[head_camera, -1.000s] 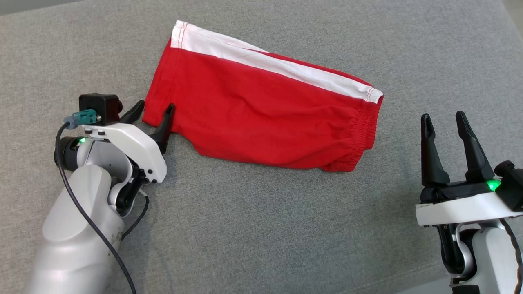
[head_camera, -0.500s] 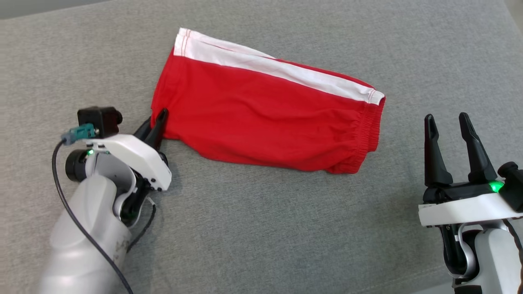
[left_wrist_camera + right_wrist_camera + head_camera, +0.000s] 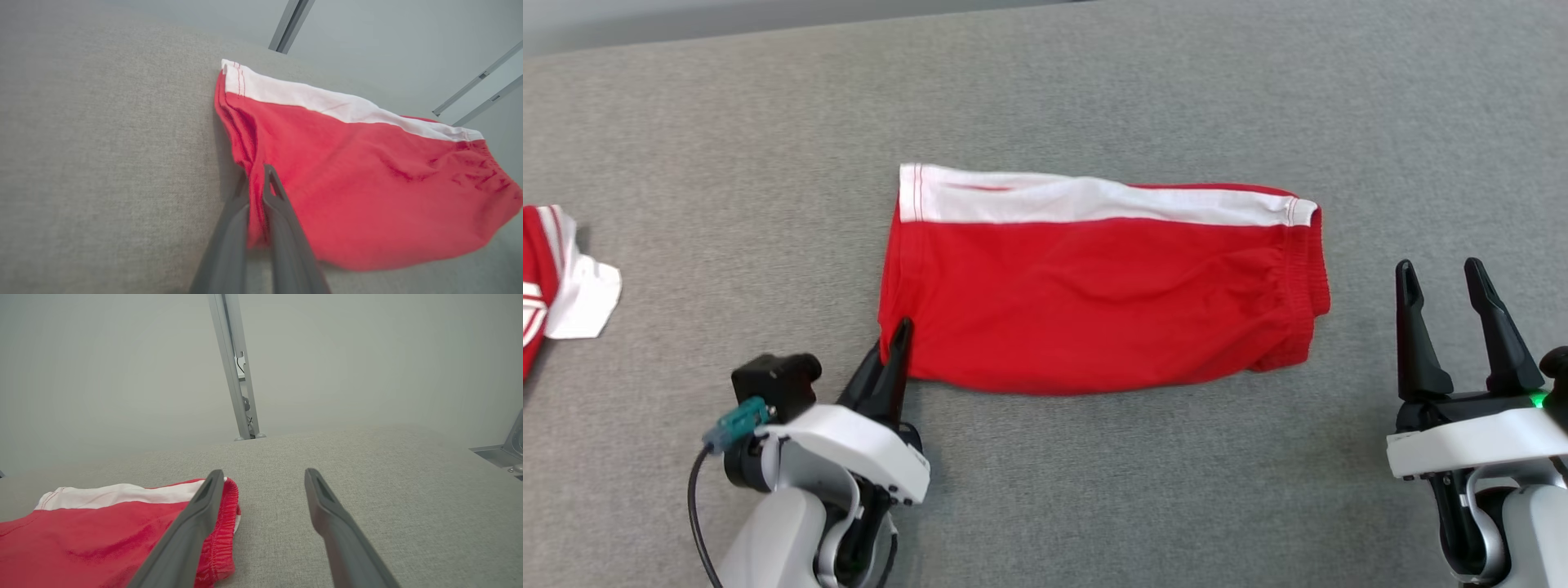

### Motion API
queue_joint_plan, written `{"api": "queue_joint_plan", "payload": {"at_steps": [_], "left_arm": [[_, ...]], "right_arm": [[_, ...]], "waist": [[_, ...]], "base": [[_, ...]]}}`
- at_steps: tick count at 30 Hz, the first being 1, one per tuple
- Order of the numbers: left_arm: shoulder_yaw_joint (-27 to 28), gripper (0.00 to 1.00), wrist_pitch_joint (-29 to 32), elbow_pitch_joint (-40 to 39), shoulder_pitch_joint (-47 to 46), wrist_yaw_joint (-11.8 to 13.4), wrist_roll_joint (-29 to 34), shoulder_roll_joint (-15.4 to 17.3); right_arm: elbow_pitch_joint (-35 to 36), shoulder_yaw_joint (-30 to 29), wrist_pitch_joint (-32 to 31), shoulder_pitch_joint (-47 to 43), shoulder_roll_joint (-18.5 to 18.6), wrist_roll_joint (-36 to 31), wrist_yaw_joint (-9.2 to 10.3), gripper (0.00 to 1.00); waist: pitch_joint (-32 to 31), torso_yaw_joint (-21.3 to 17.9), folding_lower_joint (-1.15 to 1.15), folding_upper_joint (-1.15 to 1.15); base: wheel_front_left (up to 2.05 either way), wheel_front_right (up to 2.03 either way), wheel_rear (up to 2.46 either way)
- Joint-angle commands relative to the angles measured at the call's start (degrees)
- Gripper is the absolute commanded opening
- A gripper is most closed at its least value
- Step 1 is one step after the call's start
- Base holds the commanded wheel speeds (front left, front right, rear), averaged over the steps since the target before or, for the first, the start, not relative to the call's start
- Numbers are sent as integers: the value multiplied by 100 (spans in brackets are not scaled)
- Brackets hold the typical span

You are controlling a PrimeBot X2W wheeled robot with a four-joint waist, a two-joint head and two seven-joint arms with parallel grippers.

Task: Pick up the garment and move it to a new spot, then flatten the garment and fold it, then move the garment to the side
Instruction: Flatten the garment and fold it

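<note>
Here, the red garment (image 3: 1094, 302) with its white band lies roughly flat at the middle of the grey fabric surface (image 3: 1094, 490). My left gripper (image 3: 892, 339) is pinched closed on its near-left corner. My right gripper (image 3: 1437, 265) stands fingers apart, empty, near the elastic waistband end. The cloth looks light, limp and prone to bunching, so I judge hems and corners the surest holds.

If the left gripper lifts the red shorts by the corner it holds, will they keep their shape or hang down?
They would probably hang limp: the red shorts are thin, wrinkled cloth, bunched where the left gripper pinches the corner. They look light, so one grip likely carries them. The folded layers may slide apart.
</note>
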State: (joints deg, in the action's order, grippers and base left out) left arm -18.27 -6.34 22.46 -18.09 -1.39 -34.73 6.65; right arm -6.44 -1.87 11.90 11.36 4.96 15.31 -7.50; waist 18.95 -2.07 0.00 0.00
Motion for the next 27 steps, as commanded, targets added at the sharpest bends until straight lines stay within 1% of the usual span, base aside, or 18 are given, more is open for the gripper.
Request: {"api": "queue_joint_plan", "payload": {"at_steps": [1,5,6,7,8,11,15,17,21,27], "left_arm": [[0,0,55,-200,147,70,-25,40],[-21,0,271,-661,504,271,-66,75],[-41,7,336,-734,561,310,-56,91],[-58,60,395,-803,618,350,-61,97],[-70,100,438,-873,672,388,-52,112],[-26,100,345,-1113,815,563,60,152],[123,100,-185,-1546,904,947,469,281],[196,100,-450,-1744,869,1093,666,331],[387,100,-743,-2008,694,1210,967,475],[524,100,-822,-1990,708,1263,1179,668]], "right_arm": [[42,-49,-37,-58,41,-36,2,100],[105,-55,-129,-97,20,-60,2,100],[106,-41,-163,-99,15,-68,2,100],[104,-31,-185,-103,10,-75,2,100],[103,-19,-184,-103,6,-73,2,100],[89,12,-228,-102,14,-86,2,100],[142,-61,-241,-113,14,-168,2,100],[163,-114,-253,-101,5,-227,2,100],[264,-158,-321,-100,2,-386,2,100],[334,-107,-446,-136,4,-502,2,100]], "waist": [[-75,120,0,0],[-113,177,0,0],[-121,180,0,0],[-135,179,0,0],[-152,173,0,0],[-197,140,0,0],[-252,118,0,0],[-272,132,0,0],[-343,168,0,0],[-440,157,0,0]], "base": [[0,0,0],[0,0,0],[0,0,0],[0,0,0],[0,0,0],[0,0,0],[0,0,0],[0,0,0],[0,0,0],[0,0,0]]}}
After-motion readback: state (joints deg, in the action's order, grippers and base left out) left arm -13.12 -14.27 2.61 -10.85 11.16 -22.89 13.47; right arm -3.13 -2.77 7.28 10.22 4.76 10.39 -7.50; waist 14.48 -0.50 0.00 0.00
